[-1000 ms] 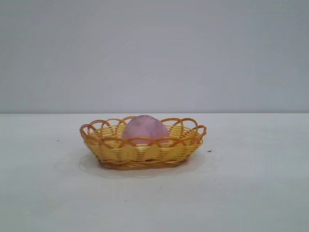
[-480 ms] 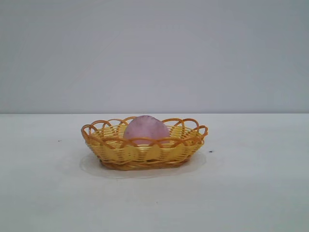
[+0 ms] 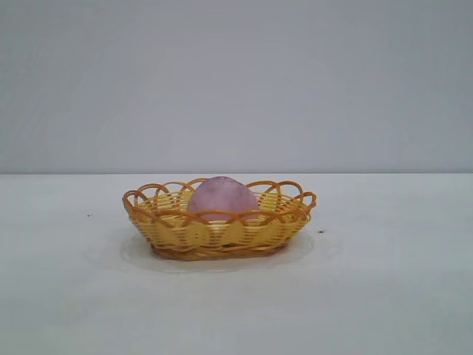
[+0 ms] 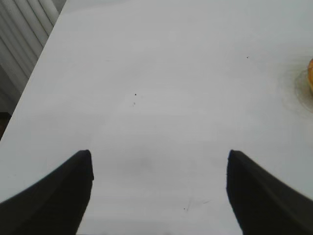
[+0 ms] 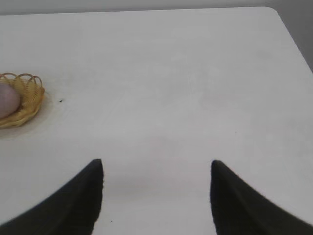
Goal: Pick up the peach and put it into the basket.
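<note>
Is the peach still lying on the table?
No, the peach sits inside the basket, not on the bare table.

A white table (image 3: pixel 384 296) is seen. Near its middle, the basket (image 3: pixel 219 238) is set flat on it. A few tiny dark specks are scattered on the top.

You're looking at a basket (image 3: pixel 219 231) of glossy woven plastic-like strands, holding a matt, smooth-skinned peach (image 3: pixel 222 197). The surface (image 3: pixel 384 296) is showing smooth and matt white; both claws' fingers (image 4: pixel 54 196) are looking matt black.
</note>
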